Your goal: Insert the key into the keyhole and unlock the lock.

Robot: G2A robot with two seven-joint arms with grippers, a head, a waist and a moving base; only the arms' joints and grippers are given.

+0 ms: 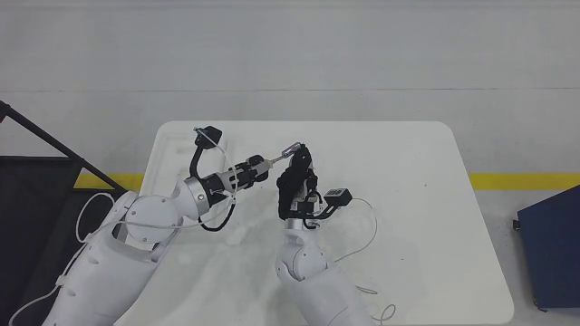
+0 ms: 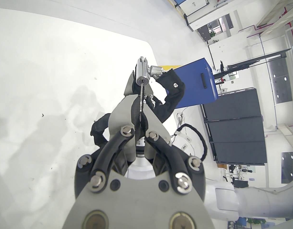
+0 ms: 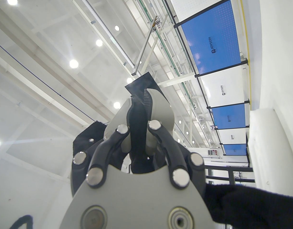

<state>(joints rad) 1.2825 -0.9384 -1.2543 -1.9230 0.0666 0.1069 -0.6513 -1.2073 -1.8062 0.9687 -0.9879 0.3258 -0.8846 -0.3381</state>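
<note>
The left tool (image 2: 139, 107) is pinched tight on the key (image 2: 141, 94), whose thin blade runs forward with its tip in the keyhole of the silver lock (image 2: 143, 71). The right tool (image 3: 142, 97), fingers closed, grips the lock from behind, raised above the desk (image 1: 408, 190), toward its far edge.

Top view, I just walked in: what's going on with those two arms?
The left gripper pinches a thin metal key, its tip at the keyhole of a shiny silver cylinder lock. The right gripper holds that lock up above the white table. Whether the key has turned cannot be told.
</note>
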